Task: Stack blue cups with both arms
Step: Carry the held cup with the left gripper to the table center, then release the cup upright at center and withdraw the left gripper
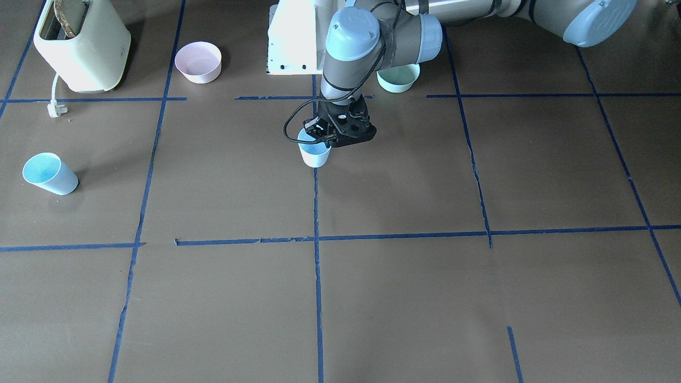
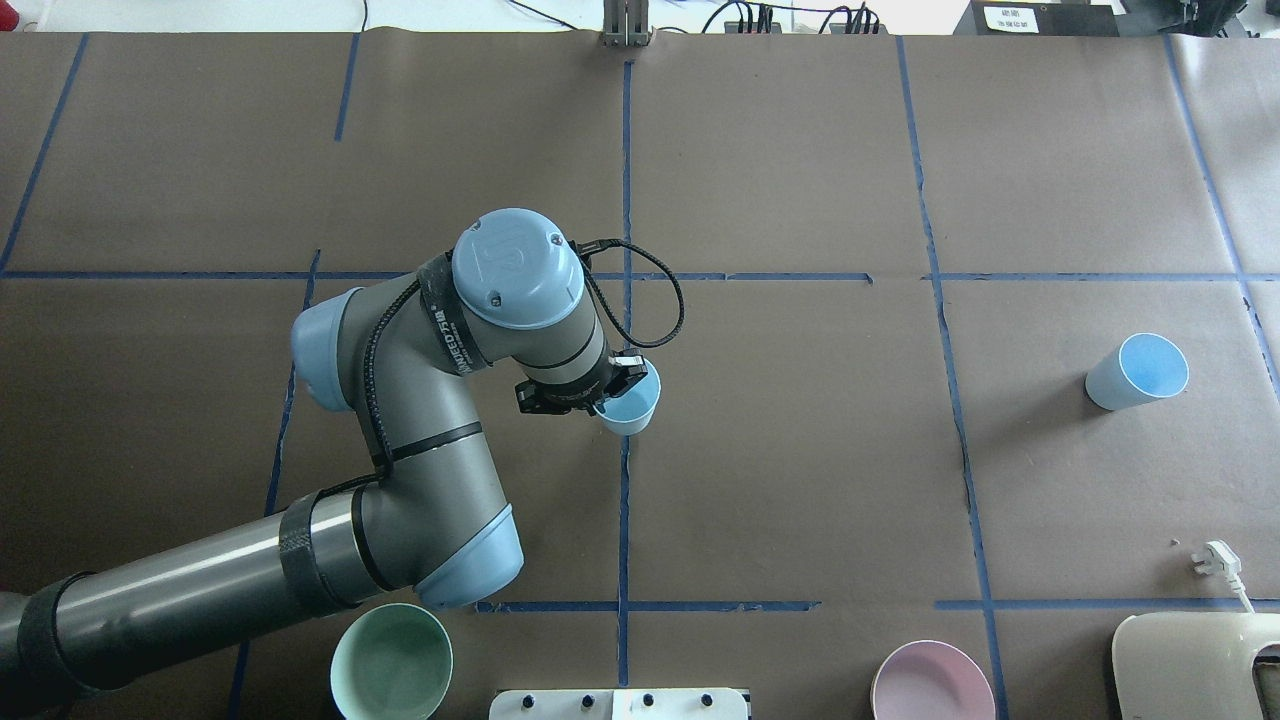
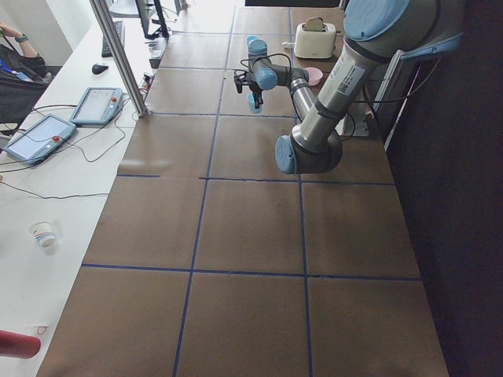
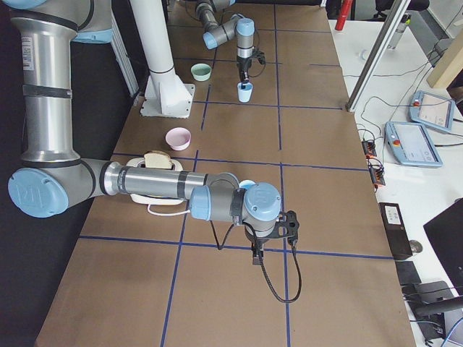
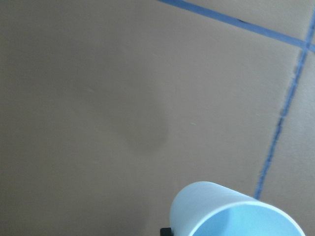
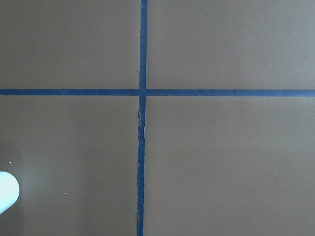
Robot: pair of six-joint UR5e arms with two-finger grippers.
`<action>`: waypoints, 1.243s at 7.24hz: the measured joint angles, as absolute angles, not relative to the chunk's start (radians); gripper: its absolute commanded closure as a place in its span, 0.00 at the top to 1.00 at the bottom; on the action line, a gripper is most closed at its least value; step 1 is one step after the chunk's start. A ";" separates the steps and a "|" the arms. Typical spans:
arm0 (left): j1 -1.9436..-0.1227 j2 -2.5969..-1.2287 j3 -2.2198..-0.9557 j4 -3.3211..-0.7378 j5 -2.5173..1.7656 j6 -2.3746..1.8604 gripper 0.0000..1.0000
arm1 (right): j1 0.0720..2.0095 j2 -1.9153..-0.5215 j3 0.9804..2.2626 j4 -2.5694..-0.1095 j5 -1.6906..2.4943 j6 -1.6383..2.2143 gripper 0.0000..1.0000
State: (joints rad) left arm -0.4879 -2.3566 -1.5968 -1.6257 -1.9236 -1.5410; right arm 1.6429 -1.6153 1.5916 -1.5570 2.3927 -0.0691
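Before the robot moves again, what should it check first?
1. Left gripper pinching the held cup by its rim: ok.
2. Held cup mouth up: ok.
3. Other cup standing upright with nothing in it: ok.
4. Green bowl and pink bowl off the path between the cups: ok.
5. Right gripper open or shut: open, a side view shows it.
6. Cups stacked: not ok, they are far apart.
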 measured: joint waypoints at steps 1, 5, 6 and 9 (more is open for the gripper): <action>-0.487 -2.366 -1.567 -1.651 -1.921 -1.542 0.00 | 1.643 -1.616 1.596 -1.557 2.393 -0.069 1.00; -0.486 -2.373 -1.532 -1.670 -1.914 -1.540 0.27 | 1.643 -1.618 1.604 -1.557 2.393 -0.069 1.00; -0.487 -2.373 -1.532 -1.669 -1.913 -1.537 0.57 | 1.643 -1.618 1.605 -1.557 2.394 -0.069 1.00; -0.489 -2.368 -1.534 -1.667 -1.911 -1.533 1.00 | 1.643 -1.619 1.605 -1.558 2.393 -0.069 1.00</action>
State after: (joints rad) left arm -0.4890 -2.3678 -1.5342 -1.6667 -1.9115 -1.5331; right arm 1.6429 -1.6194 1.6047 -1.5576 2.3931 -0.0691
